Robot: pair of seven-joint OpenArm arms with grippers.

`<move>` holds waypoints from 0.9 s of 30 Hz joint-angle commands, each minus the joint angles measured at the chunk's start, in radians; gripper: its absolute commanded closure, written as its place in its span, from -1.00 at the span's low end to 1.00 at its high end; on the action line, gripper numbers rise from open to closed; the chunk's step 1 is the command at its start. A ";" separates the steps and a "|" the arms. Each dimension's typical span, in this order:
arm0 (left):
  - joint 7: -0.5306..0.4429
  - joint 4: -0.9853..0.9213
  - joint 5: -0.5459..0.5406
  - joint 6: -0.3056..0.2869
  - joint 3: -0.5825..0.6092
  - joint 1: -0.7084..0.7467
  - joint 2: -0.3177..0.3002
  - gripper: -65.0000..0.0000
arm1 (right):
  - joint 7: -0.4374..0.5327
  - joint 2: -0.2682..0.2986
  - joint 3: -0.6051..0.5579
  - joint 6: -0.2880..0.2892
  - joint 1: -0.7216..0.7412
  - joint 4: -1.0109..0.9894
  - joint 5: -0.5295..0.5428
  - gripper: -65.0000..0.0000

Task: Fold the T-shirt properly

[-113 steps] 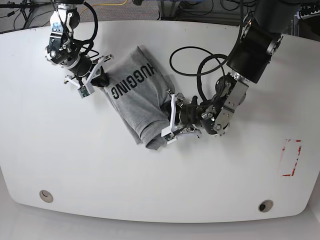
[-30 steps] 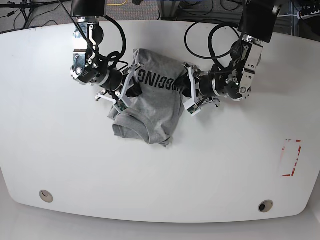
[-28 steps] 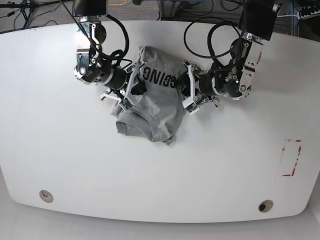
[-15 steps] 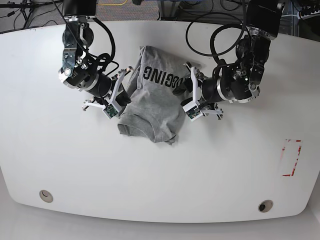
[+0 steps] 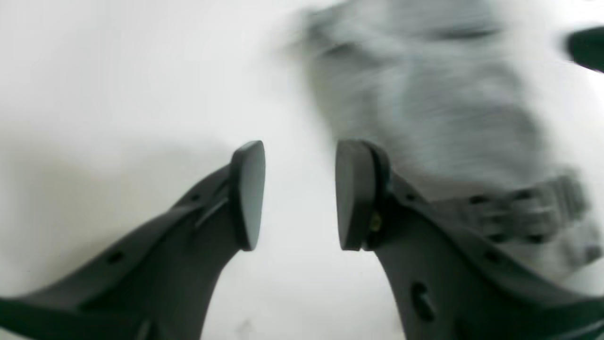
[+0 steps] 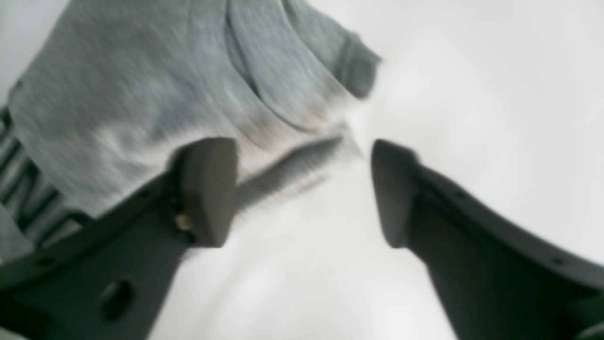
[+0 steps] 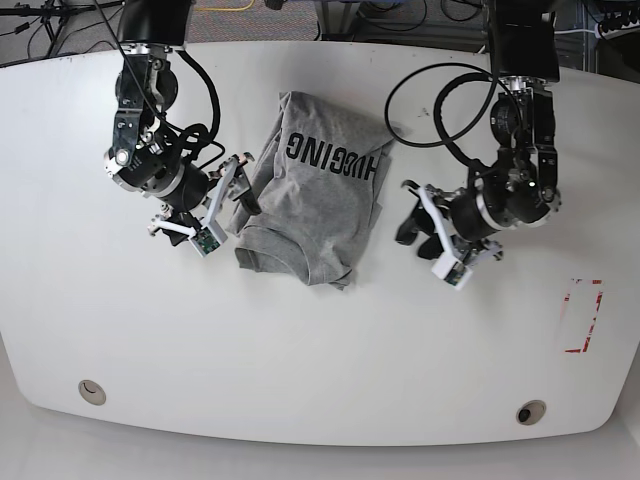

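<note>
Both arms are showing black-and-silver joints, looping black cables (image 7: 420,95) and white gripper brackets; dark grey fingers (image 5: 247,193) are ending in flat pads.

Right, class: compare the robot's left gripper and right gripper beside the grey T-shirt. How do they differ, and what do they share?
The left gripper has its jaws moderately apart; the right gripper has its jaws wider. The left gripper sits clear of the T-shirt, with bare table between them; the right gripper is close against the shirt's edge, with cloth showing behind one jaw. Shared: both are open and hold nothing.
</note>
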 commanded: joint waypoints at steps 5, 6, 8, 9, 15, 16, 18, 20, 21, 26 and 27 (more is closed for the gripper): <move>-0.027 -0.012 -0.026 -0.006 -0.094 -0.019 -0.057 0.31 | 0.023 -0.053 0.071 0.002 0.077 -0.098 0.011 -0.43; -0.027 -0.013 -0.026 -0.006 -0.094 -0.019 -0.071 0.31 | 0.025 -0.060 0.080 0.002 0.087 -0.121 0.011 -0.40; -0.027 -0.013 -0.028 -0.006 -0.094 -0.018 -0.092 0.31 | 0.026 -0.064 0.091 0.002 0.109 -0.158 0.017 -0.34; -0.027 -0.012 -0.028 -0.006 -0.094 -0.014 -0.100 0.31 | 0.026 -0.064 0.095 0.002 0.123 -0.184 0.018 -0.31; -0.025 -0.009 -0.028 -0.006 -0.095 -0.002 -0.131 0.31 | 0.028 -0.066 0.098 0.002 0.176 -0.269 0.018 -0.26; -0.027 -0.009 -0.028 -0.006 -0.095 0.005 -0.135 0.31 | 0.028 -0.066 0.098 0.002 0.183 -0.278 0.018 -0.26; -0.027 -0.009 -0.028 -0.006 -0.095 0.012 -0.137 0.31 | 0.028 -0.067 0.097 0.002 0.190 -0.292 0.018 -0.26; -0.027 -0.009 -0.028 -0.006 -0.095 0.013 -0.137 0.31 | 0.028 -0.072 0.095 0.002 0.201 -0.307 0.018 -0.25; -0.027 -0.009 -0.028 -0.006 -0.095 0.013 -0.137 0.31 | 0.028 -0.078 0.095 0.002 0.203 -0.312 0.018 -0.24; -0.027 -0.012 -0.028 -0.006 -0.095 0.018 -0.137 0.31 | 0.052 -0.090 0.097 0.002 0.209 -0.345 0.018 0.20; -0.027 -0.012 -0.028 -0.006 -0.095 0.019 -0.137 0.31 | 0.061 -0.092 0.094 0.002 0.210 -0.352 0.018 0.35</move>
